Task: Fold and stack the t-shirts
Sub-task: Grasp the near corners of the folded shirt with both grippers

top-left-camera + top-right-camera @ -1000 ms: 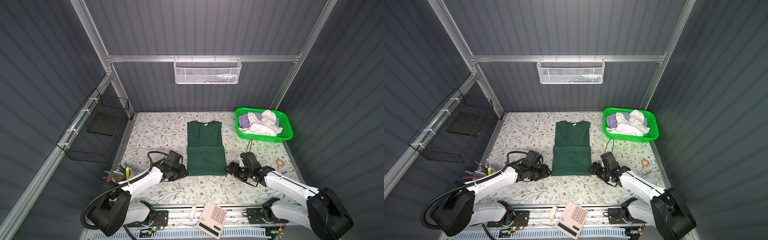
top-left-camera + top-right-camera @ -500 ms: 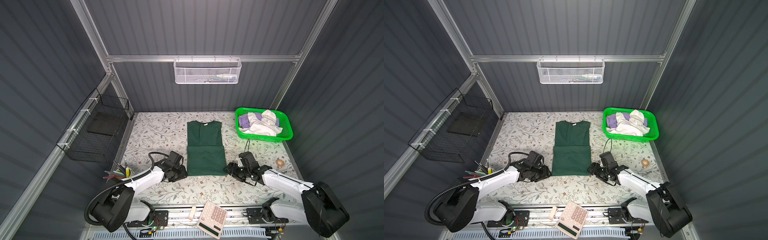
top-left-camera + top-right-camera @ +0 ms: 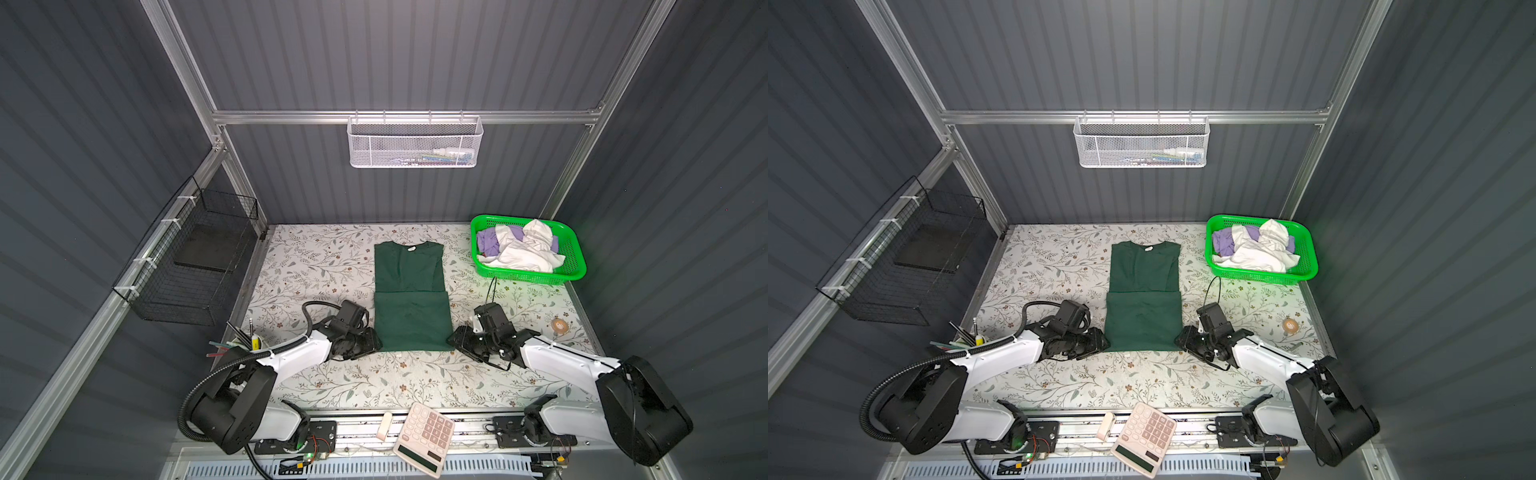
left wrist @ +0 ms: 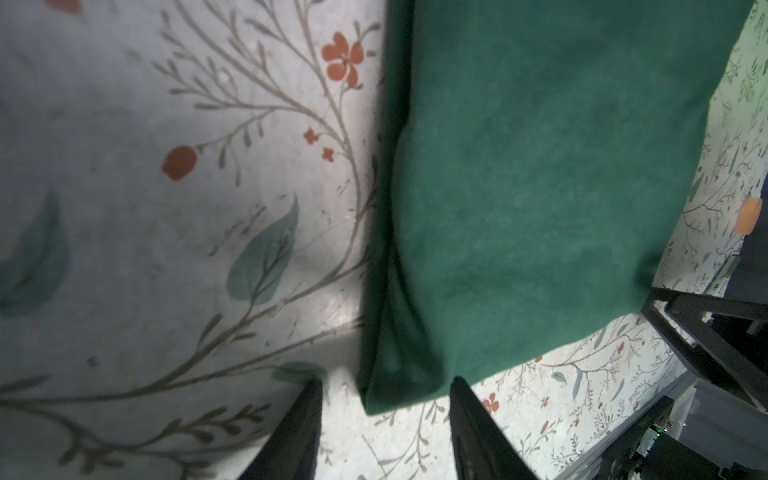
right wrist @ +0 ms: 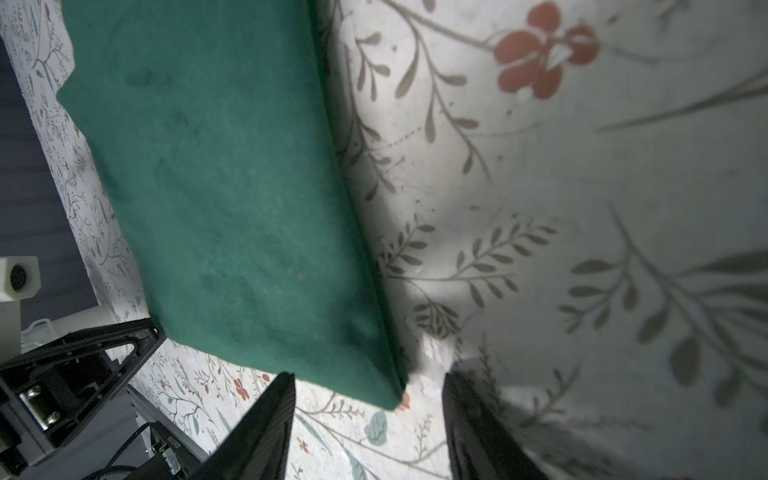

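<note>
Two grippers flank the folded dark green t-shirt (image 3: 409, 299): its near corners lie between the parted jaws of the left gripper (image 4: 386, 380) and the right gripper (image 5: 368, 374), neither closed on the cloth.

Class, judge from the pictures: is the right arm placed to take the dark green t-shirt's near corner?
Probably yes. The right pincer has its jaws apart, and the corner of the dark green t-shirt lies between them in the right wrist view. Nothing stands in the way.
</note>
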{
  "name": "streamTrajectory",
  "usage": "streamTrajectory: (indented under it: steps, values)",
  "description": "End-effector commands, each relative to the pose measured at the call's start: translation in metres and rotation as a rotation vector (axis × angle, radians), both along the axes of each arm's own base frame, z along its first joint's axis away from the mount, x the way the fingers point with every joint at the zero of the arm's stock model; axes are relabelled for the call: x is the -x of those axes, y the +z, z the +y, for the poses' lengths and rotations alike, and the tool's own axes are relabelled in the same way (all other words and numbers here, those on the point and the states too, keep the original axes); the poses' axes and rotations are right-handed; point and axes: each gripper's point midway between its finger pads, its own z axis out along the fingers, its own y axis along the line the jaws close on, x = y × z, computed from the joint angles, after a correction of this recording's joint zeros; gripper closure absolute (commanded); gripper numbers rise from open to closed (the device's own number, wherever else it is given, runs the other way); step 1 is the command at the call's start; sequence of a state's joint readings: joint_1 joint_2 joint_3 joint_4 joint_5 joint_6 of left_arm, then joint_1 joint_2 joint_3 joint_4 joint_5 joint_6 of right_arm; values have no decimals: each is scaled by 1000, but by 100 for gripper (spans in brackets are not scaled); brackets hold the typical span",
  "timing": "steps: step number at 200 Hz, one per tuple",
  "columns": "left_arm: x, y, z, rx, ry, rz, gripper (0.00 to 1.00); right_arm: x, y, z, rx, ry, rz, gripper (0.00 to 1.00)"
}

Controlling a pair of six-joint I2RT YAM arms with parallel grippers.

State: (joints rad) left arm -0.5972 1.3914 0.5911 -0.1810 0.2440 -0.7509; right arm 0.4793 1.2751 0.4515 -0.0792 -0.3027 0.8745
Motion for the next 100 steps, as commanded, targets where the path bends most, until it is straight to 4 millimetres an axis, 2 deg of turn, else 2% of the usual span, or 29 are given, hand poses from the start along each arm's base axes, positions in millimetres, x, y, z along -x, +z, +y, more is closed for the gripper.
streamTrajectory:
  steps: [1, 39, 69, 100]
  values:
    - [20, -23, 10, -73, -37, 85, 51, 18, -21, -5, 43, 4, 86, 43]
    - [21, -26, 15, -109, -39, 85, 57, 17, -22, -1, 45, 1, 87, 48]
    - [24, -28, 12, -106, -38, 103, 70, 24, -24, -2, 53, 5, 113, 51]
    - [27, -35, 12, -108, -44, 121, 69, 29, -28, -5, 62, 0, 124, 51]
